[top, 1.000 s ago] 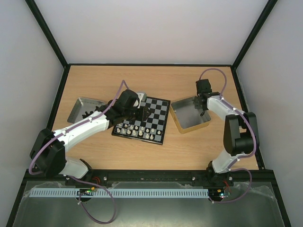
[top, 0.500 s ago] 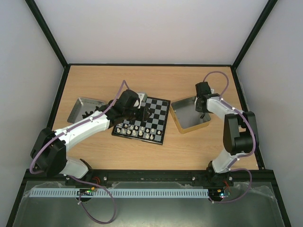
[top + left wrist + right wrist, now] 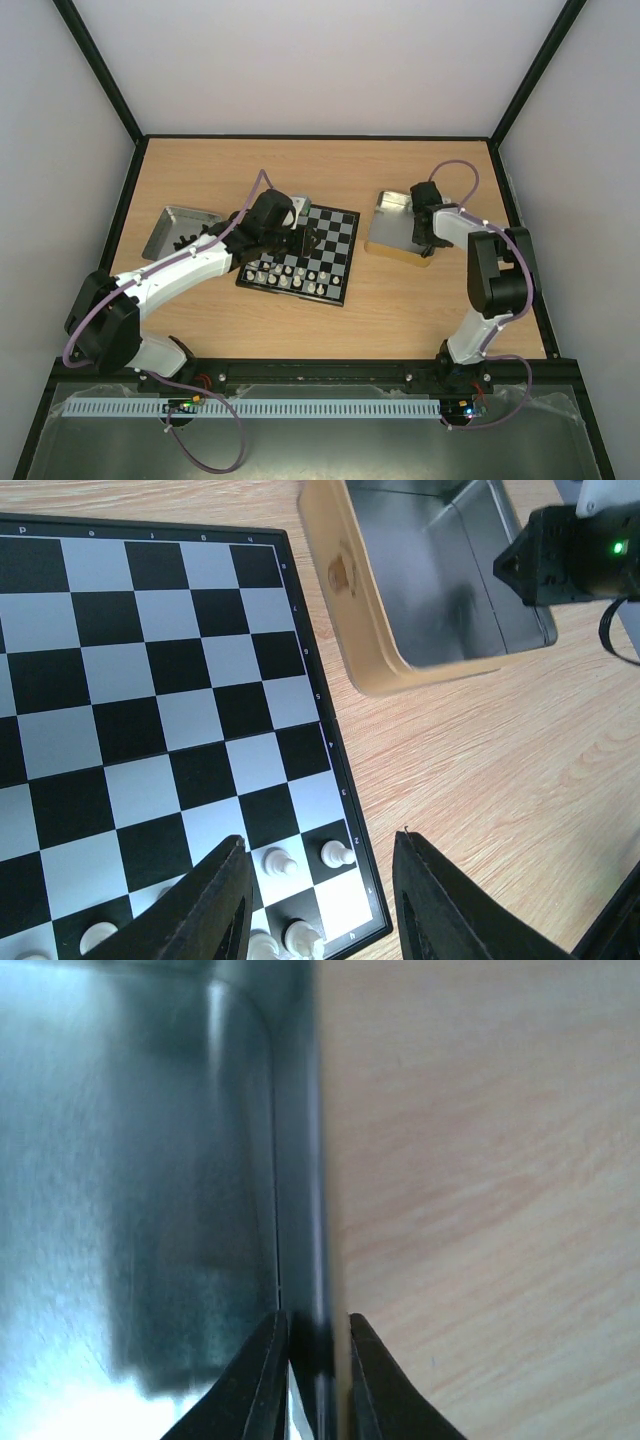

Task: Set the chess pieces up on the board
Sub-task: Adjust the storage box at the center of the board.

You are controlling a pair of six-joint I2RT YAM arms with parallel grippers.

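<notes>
the right fingers (image 3: 270, 1372) are pressed nearly together on the thin side wall of the tin (image 3: 298, 1160), one fingertip inside and one outside, pinching the metal edge. that hold is narrow and on smooth sheet. if the wall slips out, the tin would likely drop back onto the worktop (image 3: 480, 1160) and could skid toward the board (image 3: 160, 710), which lies just beside it. from above the tin (image 3: 400, 235) appears tipped, its gold outer side showing, so anything inside it might spill out fast and roll. i cannot see any pieces in the part of its floor that shows. the left fingers (image 3: 215, 905) are spread, with nothing between them, and hang low over the middle of the board, toward its right side. a careless dip there could knock the white pieces (image 3: 335, 853) standing near them. the board is a flat black-and-pale check with a black rim, sitting mid-worktop between the gold-sided tin and a second tin (image 3: 175, 228) on the left. cream-white pieces (image 3: 290, 275) fill its near rows, small and upright, and the far squares look bare.
</notes>
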